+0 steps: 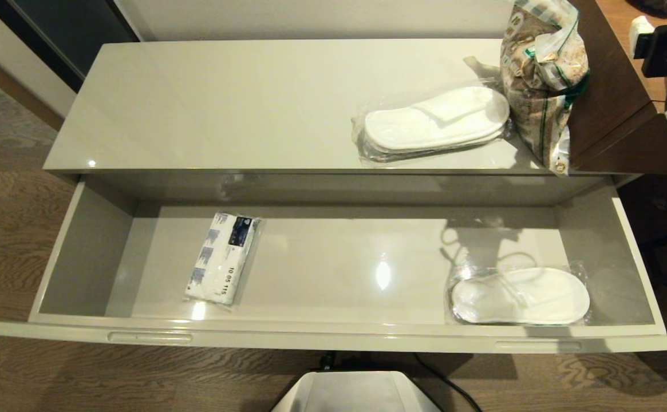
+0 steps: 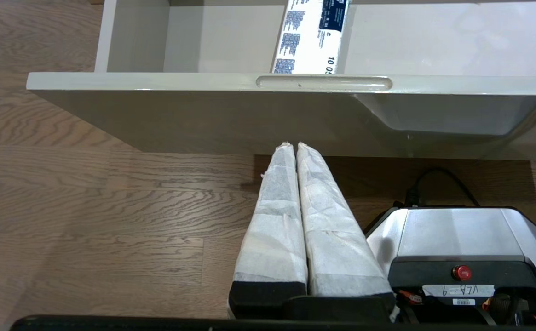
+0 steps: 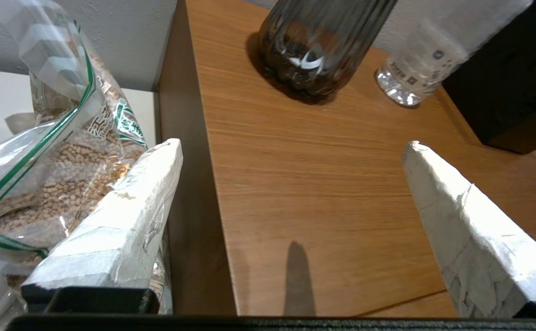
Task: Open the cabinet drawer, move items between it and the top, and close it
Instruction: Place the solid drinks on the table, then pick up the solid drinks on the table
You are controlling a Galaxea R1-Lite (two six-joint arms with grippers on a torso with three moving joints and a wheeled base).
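The cabinet drawer stands pulled fully out. Inside it, one bag of white slippers lies at the right end. A second bag of slippers rests on the top, toward its right end. Beside that bag, the crinkly brown-patterned packet stands leaning on the desk's side. My right gripper is open above the desk, one finger close beside the packet. My left gripper is shut and empty, low before the drawer front.
A small white tissue pack lies in the drawer's left half. The brown desk carries a dark ribbed vase, a water bottle and a black box. My base sits under the drawer front.
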